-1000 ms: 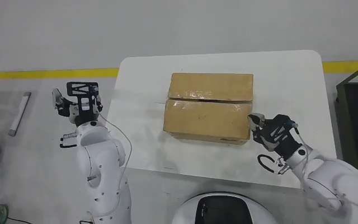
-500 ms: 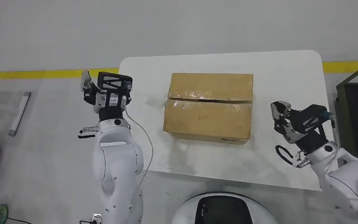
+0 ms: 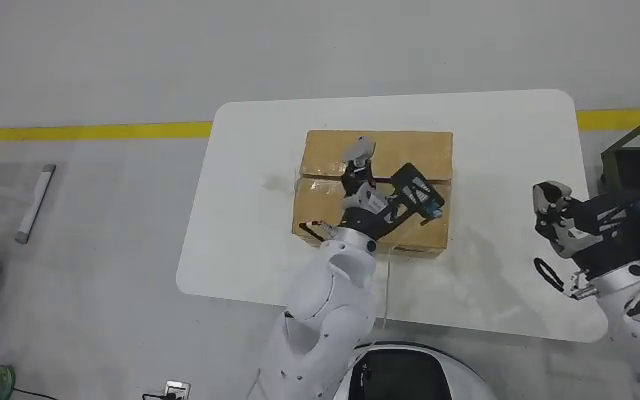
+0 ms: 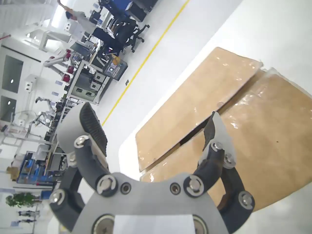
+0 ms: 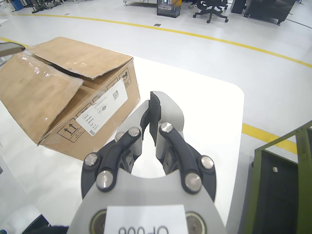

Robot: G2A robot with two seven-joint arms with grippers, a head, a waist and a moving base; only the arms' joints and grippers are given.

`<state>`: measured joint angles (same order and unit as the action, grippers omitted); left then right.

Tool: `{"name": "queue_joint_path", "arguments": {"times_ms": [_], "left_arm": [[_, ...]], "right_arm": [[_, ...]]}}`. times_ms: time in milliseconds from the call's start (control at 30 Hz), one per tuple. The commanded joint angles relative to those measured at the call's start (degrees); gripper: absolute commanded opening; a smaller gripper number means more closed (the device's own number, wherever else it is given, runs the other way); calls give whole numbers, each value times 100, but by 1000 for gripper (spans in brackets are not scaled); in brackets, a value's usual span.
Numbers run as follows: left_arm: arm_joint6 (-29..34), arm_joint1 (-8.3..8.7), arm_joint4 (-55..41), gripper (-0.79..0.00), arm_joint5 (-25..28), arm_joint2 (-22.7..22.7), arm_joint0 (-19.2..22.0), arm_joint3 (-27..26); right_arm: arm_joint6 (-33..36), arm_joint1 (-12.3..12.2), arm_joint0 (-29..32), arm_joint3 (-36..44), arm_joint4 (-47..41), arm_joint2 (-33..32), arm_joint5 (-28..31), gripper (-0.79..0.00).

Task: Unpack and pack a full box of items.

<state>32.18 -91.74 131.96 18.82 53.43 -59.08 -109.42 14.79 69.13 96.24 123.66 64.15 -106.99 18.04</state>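
Noted a white round-cornered table as the work surface. Found the cardboard box resting on it, centred left to right and nearer the far edge, upright per the arrow marks on its end face. Recorded both top flaps folded down under glossy clear tape, meeting at a lengthwise seam, with the far flap lifted slightly and a dark gap open along that seam. Observed a green metal frame standing on the floor just beside the table's right end. Logged a yellow floor line running across the floor on both sides of the table. Located the left gripper above the box top, over the seam, fingers spread wide apart and holding nothing; one fingertip close to the gap, contact with the cardboard not determinable. Located the right gripper above the table near its right edge, well apart from the box, pads pressed together with nothing between them. Noted a white label on the box end facing that gripper. Noted a grey tube lying on the floor well left of the table.
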Motion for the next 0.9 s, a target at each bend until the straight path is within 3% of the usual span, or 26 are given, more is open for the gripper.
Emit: {"name": "queue_joint_path", "arguments": {"times_ms": [0, 567, 600, 667, 700, 867], "left_arm": [[30, -17, 32, 0, 44, -77, 57, 190], [-23, -92, 877, 0, -184, -42, 689, 1506], [-84, -88, 961, -129, -188, -43, 702, 1568], [-171, -88, 1003, -711, -228, -27, 697, 1631], [-248, -85, 1037, -785, -207, -35, 695, 1648], [-554, -61, 1124, -785, -93, -3, 594, 1569]], "right_arm": [[-44, 0, 62, 15, 12, -20, -1, -785], [-195, -7, 291, 55, -81, -173, -77, -785], [-196, -8, 295, 56, -83, -175, -81, -785], [-196, -8, 301, 61, -84, -173, -93, -785], [-197, -9, 303, 62, -84, -172, -96, -785], [-208, -11, 305, 64, -106, -163, -122, -785]]}}
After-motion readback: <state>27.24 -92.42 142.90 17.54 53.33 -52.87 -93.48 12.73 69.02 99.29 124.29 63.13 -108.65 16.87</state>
